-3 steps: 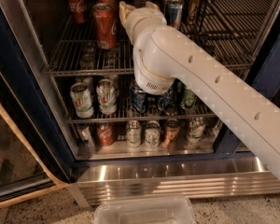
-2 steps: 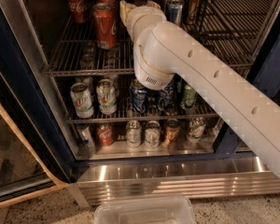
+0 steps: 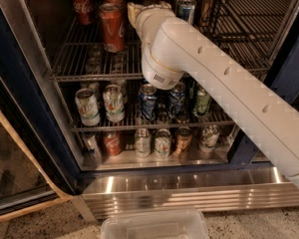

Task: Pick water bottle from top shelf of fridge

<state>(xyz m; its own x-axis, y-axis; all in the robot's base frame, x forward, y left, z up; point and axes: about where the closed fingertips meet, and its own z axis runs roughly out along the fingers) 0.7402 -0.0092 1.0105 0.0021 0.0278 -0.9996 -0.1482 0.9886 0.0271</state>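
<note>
The fridge stands open, with a dark frame and wire racks. My white arm reaches in from the lower right. The gripper is at the arm's far end, above the top shelf, the highest rack in view. It sits just right of a red cola can and left of a blue-silver can. The arm's wrist covers all but the gripper's tip. The water bottle is hidden or out of view.
More red cans stand at the back left of that rack. Two lower racks hold several cans. The glass door hangs open at the left. A ribbed steel base panel and a clear plastic bin lie below.
The arm has edged slightly deeper into the fridge. The cans have not moved.
</note>
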